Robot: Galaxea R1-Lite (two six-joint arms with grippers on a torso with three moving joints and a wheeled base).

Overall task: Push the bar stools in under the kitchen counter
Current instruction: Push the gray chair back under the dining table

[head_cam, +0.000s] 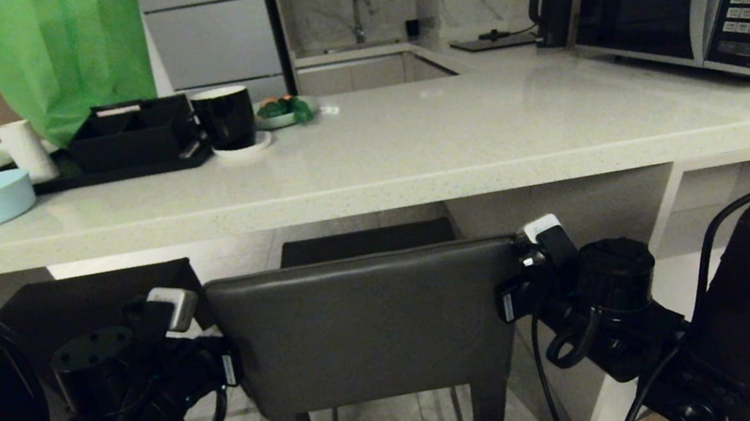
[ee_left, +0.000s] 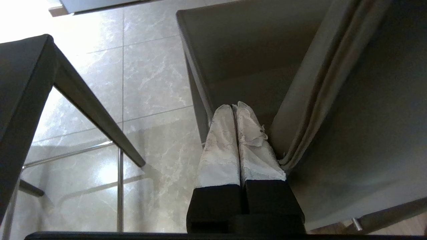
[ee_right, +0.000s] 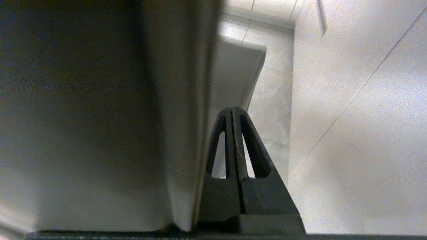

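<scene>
Bar stool [head_cam: 369, 325] backrest btwn closed left fingers [ee_left: 220, 140], right fingers [ee_right: 227, 140]

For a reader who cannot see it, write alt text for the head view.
A grey bar stool faces the kitchen counter, its backrest flanked by the shut left gripper and right gripper. A second stool stands left.

The head view is looking forward and down across the surface [head_cam: 411, 154] at the stool backrest [head_cam: 368, 321]; both wrist views are sitting close against its opposite edges, facing the floor [ee_left: 146, 76].
</scene>
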